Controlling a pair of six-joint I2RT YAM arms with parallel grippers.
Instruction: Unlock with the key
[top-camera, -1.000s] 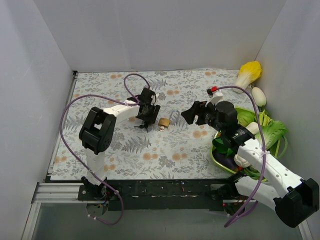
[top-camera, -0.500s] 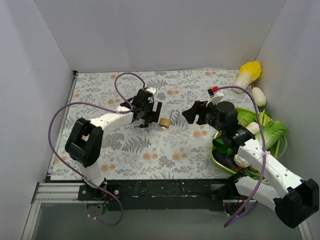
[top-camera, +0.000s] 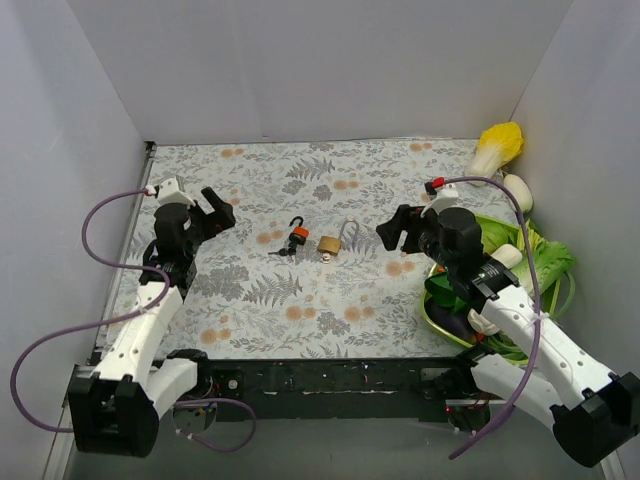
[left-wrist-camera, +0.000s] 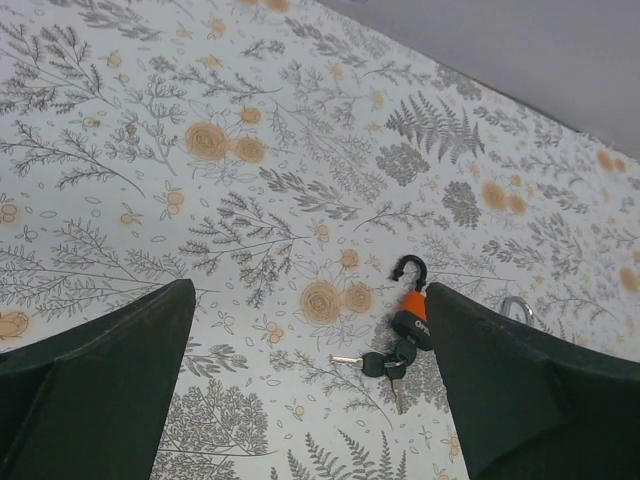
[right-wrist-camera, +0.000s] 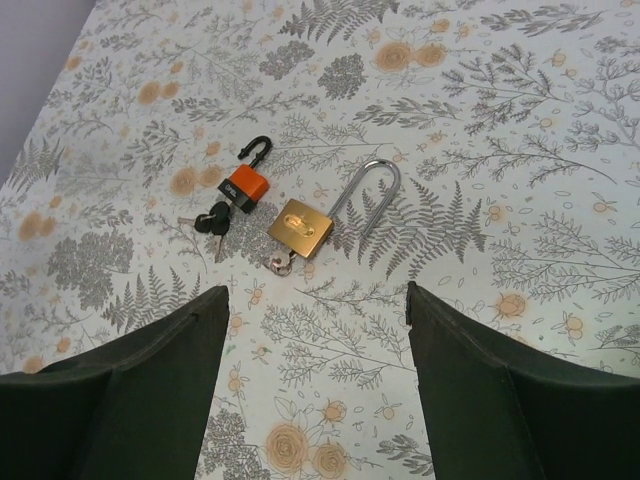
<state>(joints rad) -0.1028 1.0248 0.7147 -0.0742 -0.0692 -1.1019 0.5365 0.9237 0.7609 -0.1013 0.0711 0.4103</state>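
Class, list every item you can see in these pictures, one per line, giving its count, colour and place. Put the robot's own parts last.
orange padlock: one, orange body with black shackle, mid-table, left of the brass one
keys: small bunch, black heads, beside the orange padlock
brass padlock: one, gold body with silver shackle, mid-table
tablecloth: one, white with grey ferns and orange flowers, covering the table
vegetables: a pile, green, yellow, white and purple, right edge
left gripper: one, black, open and empty, far left
right gripper: one, black, open and empty, right of the padlocks
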